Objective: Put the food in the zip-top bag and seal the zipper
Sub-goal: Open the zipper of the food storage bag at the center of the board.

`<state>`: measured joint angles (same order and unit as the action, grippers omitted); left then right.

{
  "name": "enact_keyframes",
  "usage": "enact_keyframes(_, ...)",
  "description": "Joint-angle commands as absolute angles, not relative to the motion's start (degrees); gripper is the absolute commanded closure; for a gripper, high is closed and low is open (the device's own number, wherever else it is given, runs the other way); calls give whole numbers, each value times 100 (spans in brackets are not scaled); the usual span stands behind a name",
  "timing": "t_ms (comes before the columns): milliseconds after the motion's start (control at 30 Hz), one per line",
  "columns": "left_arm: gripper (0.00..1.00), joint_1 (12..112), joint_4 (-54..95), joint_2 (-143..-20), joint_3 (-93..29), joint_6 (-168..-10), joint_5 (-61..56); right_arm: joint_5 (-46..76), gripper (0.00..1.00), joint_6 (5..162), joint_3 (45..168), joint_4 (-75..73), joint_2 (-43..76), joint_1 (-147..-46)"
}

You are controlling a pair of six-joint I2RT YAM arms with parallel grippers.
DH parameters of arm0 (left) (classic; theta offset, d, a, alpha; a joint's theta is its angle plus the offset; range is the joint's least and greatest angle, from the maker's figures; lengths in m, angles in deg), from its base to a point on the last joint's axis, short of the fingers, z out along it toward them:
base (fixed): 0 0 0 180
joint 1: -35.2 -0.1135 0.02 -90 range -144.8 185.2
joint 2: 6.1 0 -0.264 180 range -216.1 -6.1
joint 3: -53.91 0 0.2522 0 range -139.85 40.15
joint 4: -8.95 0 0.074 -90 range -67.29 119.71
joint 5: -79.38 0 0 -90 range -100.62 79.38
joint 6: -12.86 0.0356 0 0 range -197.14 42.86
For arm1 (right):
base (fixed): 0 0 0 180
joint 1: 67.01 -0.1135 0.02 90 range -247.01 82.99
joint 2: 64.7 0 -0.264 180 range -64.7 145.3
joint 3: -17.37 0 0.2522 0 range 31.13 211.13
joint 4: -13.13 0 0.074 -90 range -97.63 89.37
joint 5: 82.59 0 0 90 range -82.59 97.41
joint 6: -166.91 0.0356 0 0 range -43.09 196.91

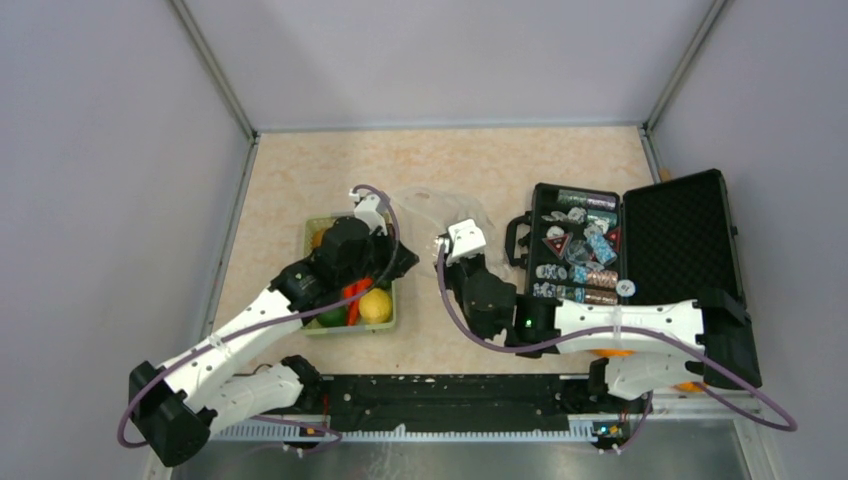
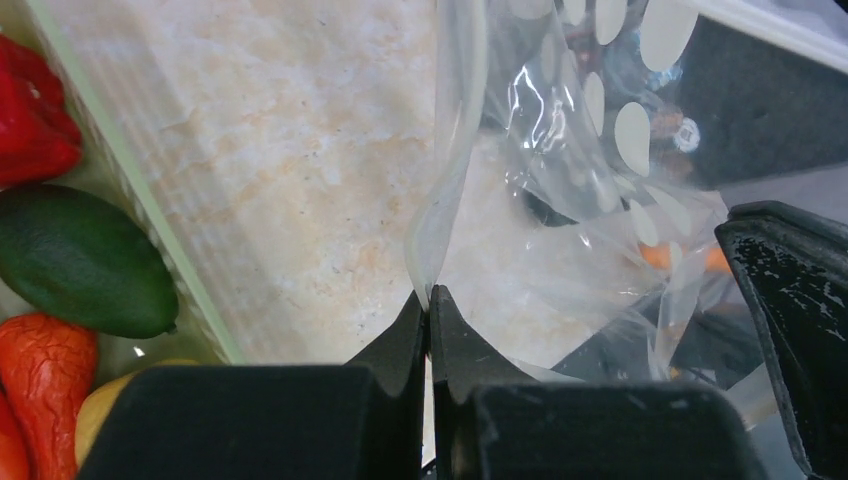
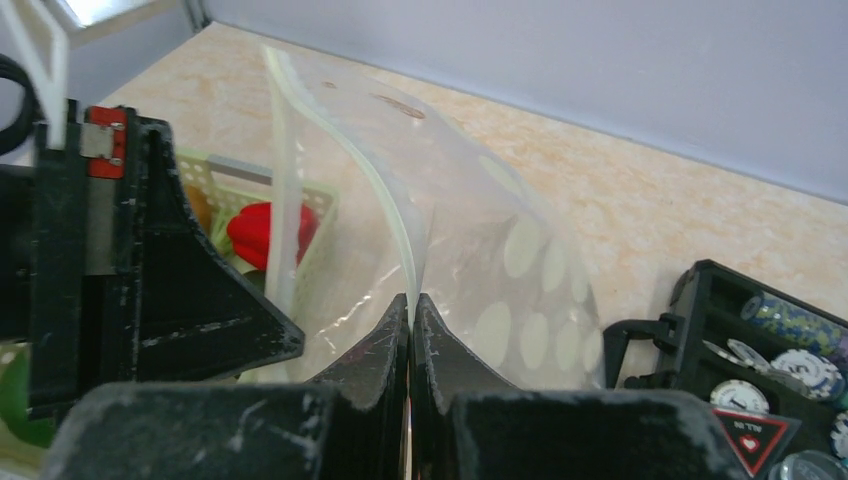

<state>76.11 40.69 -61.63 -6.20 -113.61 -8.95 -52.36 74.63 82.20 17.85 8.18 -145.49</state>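
Observation:
The clear dotted zip-top bag (image 1: 440, 207) lies between the two arms, its mouth held up. My left gripper (image 2: 429, 297) is shut on the bag's whitish zipper strip (image 2: 440, 200). My right gripper (image 3: 411, 303) is shut on the other zipper strip (image 3: 395, 200) of the same bag (image 3: 520, 290). The food lies in the pale green basket (image 1: 312, 235): a yellow piece (image 1: 376, 305), a red-orange piece (image 1: 356, 297), a dark green piece (image 2: 80, 258), a red pepper (image 2: 30, 120). An orange piece (image 2: 655, 255) shows through the bag (image 2: 590, 230).
An open black case (image 1: 640, 250) with shiny packets and chips stands right of the bag, its lid laid open to the right. Grey walls close the table at the back and both sides. The left arm's gripper body (image 3: 120, 260) fills the left of the right wrist view.

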Motion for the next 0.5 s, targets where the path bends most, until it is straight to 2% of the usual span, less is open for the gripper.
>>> enact_keyframes(0, 100, 7602, 3583, -6268, -683, -11209, -376, -4602, 100, 7960, 8057, 1805, 535, -14558)
enact_keyframes(200, 100, 7603, 3480, -6262, -640, -11222, -313, -5040, 100, 9218, 7799, 1863, 664, -14456)
enact_keyframes(400, 100, 7608, 3640, -6294, -655, -11234, -479, -3845, 100, 9692, 7615, 1710, 453, -14051)
enact_keyframes(467, 100, 7607, 3773, -6297, -676, -11239, -619, -3840, 100, 9745, 7627, 1521, 418, -13942)
